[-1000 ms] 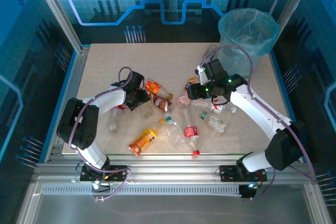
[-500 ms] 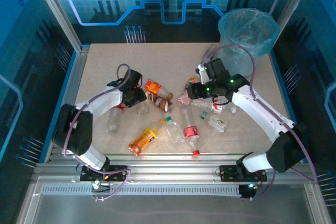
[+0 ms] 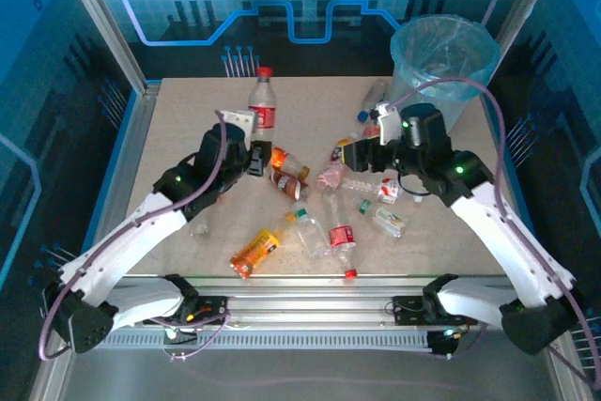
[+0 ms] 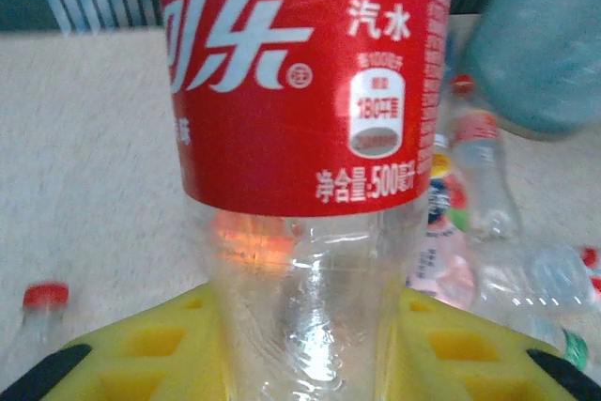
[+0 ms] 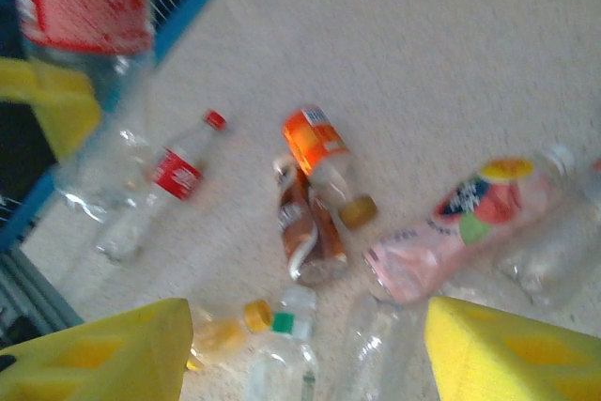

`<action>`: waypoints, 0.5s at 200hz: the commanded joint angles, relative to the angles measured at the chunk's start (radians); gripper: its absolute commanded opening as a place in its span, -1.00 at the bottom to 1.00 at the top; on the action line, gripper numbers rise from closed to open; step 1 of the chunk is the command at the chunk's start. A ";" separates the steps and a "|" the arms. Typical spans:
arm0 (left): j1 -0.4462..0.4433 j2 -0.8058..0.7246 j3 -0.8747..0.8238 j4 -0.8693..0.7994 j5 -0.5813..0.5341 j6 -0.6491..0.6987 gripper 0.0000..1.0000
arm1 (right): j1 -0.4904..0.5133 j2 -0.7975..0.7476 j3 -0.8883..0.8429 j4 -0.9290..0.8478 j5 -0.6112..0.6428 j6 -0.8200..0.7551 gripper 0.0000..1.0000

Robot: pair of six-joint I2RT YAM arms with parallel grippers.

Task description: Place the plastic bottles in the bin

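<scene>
My left gripper [image 4: 305, 349] is shut on a clear plastic bottle [image 4: 300, 91] with a red label, its yellow fingers [image 4: 141, 345] pressing the lower body from both sides. In the top view this bottle [image 3: 263, 105] stands upright, red cap up, held above the table's back left by the left gripper [image 3: 246, 129]. My right gripper [image 3: 371, 145] hangs open above the middle of the table, fingers wide apart [image 5: 310, 354] with nothing between them. Below it lie an orange-labelled bottle [image 5: 315, 143], a brown one [image 5: 305, 223] and a pink one [image 5: 451, 232]. The bin [image 3: 443, 53] stands at the back right.
Several more bottles lie near the front: an orange one [image 3: 255, 251], a red-labelled one [image 3: 343, 237], a green-capped one [image 3: 390, 221] and a clear one [image 3: 199, 218]. Another clear bottle [image 3: 372, 99] lies near the bin. Blue frame rails [image 3: 122, 157] edge the table.
The left gripper has closed on the red-labelled bottle and lifted it up and back off the table. The right arm has risen and drawn back to the right.
</scene>
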 commanded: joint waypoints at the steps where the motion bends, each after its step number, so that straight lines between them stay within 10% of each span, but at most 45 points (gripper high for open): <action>1: -0.114 -0.061 -0.041 0.117 -0.037 0.307 -0.51 | -0.014 -0.097 -0.026 0.093 -0.080 -0.052 0.36; 100: -0.406 -0.038 -0.094 0.272 -0.011 0.562 -0.71 | -0.017 -0.238 0.043 0.123 -0.186 -0.030 0.46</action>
